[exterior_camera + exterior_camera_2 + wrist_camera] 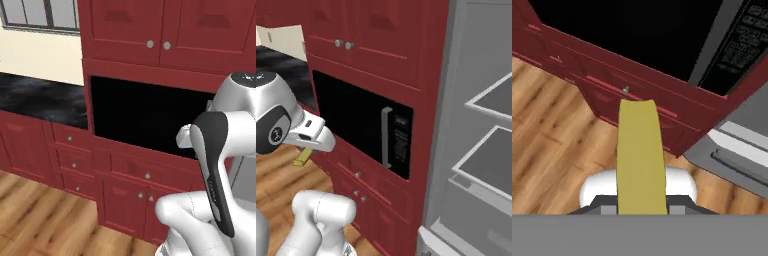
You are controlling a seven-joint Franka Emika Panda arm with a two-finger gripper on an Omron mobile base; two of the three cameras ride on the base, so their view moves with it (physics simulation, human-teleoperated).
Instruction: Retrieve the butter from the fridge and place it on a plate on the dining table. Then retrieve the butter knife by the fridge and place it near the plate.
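Note:
The butter [639, 155], a thin yellow stick, runs up the middle of the hand view from between my fingertips, over the wooden floor and the red cabinets. My gripper [641, 207] is shut on it, and the fingertips show on either side of it. In the right base view the butter [302, 156] pokes out below my hand, and my gripper [305, 149] hangs in the air in front of the black microwave. The fridge [481, 150] stands open at the right, with light-grey walls and grey inner shelves. The plate, the dining table and the butter knife are out of view.
A black microwave [363, 125] with a grey handle sits in the red cabinet wall next to the fridge. Red drawers [75, 162] and a black wall counter [40, 100] lie to the left. Wooden floor [40, 220] spreads below.

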